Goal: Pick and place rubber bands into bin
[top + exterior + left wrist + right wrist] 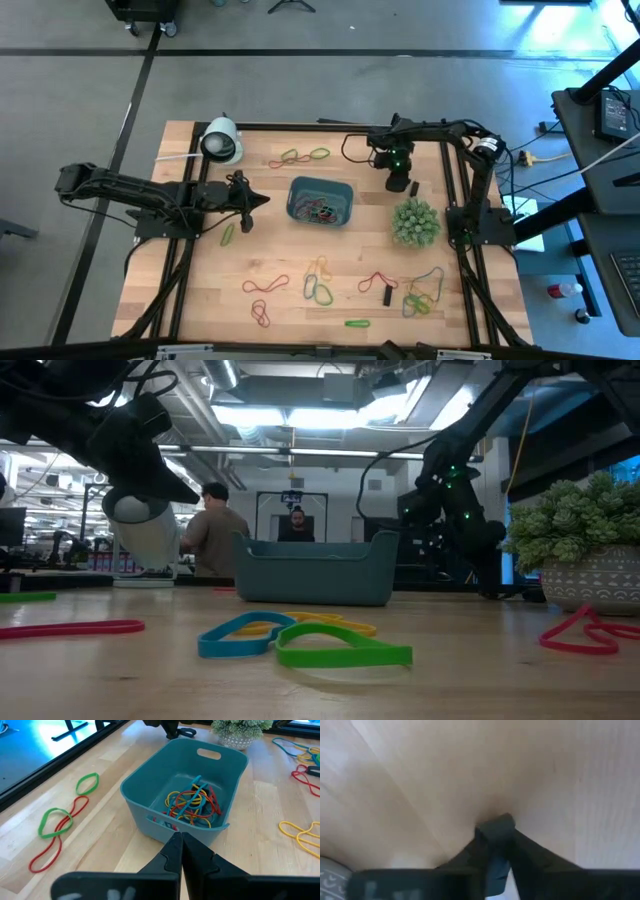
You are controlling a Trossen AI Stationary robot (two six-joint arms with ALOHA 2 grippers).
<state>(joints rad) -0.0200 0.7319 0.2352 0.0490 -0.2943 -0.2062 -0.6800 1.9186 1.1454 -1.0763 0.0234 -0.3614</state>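
The blue-teal bin (320, 200) stands mid-table with a tangle of rubber bands (192, 802) inside. More rubber bands lie loose on the wood: red and green ones (305, 156) at the far side, and several (318, 280) (425, 290) near the front. My right gripper (402, 185) points steeply down to the right of the bin, closing by a small black block (495, 826), not by a rubber band. My left gripper (180, 837) hovers shut just left of the bin and touches nothing. My right gripper is almost shut by the small black block (496, 822) but does not hold it yet, coming from above and pointing steeply down. The block is close against the tabletop. Whether it rests on the wood or is lifted clear, I cannot tell.
A white dome-shaped object (222, 140) stands at the far left and a spiky green plant in a pot (415, 222) right of the bin. Another black block (388, 295) lies among the front bands. People show behind the table in the low view (215, 530).
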